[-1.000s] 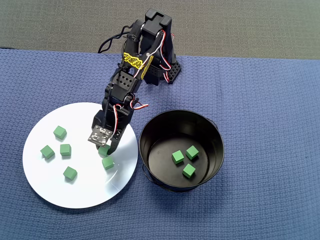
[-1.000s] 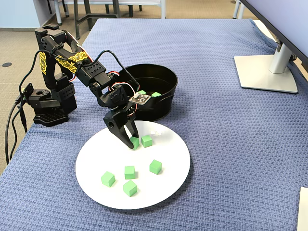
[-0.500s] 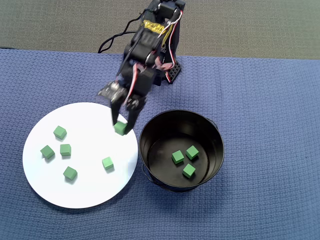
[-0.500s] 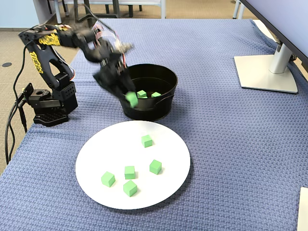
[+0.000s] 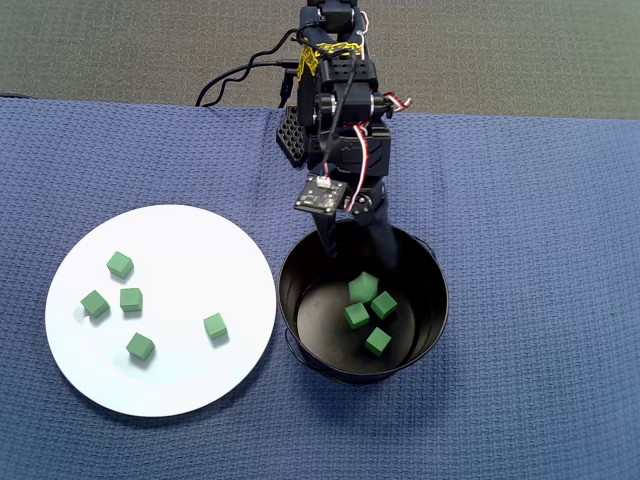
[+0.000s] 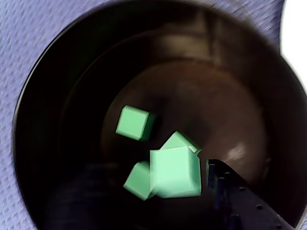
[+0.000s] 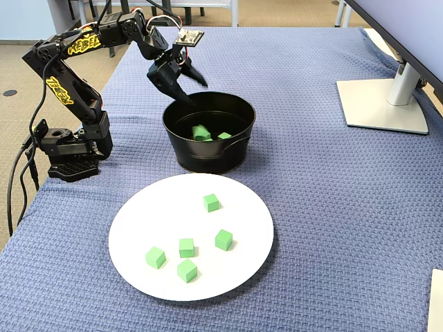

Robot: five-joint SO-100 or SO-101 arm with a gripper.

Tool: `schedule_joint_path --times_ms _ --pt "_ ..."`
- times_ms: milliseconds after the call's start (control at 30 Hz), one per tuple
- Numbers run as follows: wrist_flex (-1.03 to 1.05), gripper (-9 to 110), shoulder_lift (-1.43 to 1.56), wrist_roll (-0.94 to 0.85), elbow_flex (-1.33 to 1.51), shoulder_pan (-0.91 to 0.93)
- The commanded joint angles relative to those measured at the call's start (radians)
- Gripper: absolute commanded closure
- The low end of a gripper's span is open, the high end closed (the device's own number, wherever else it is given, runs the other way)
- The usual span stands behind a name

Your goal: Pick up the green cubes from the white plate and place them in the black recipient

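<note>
In the overhead view, five small matte green cubes (image 5: 131, 299) lie on the round glossy white plate (image 5: 200, 385). To its right, the gripper (image 5: 362, 268) hangs over the round black metal pot (image 5: 432, 312), jaws spread, a fourth cube (image 5: 363, 287) loose just below them above three others; no readable lettering

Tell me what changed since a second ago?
The gripper lifted one cube off the plate and swung it over the pot. It now looks released, dropping toward three cubes inside. Five cubes on the plate and the pot stayed put.
</note>
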Motion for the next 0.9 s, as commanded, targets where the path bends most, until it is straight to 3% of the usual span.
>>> schedule_joint_path --times_ms 0,233,400,867 --pt "-0.034 60 0.017 -0.031 -0.054 0.046" --pt "-0.120 68 -0.118 -0.009 -0.130 0.390" --pt "-0.376 68 -0.288 -0.075 -0.103 0.584" --pt "-0.514 71 -0.549 0.069 -0.091 0.724"
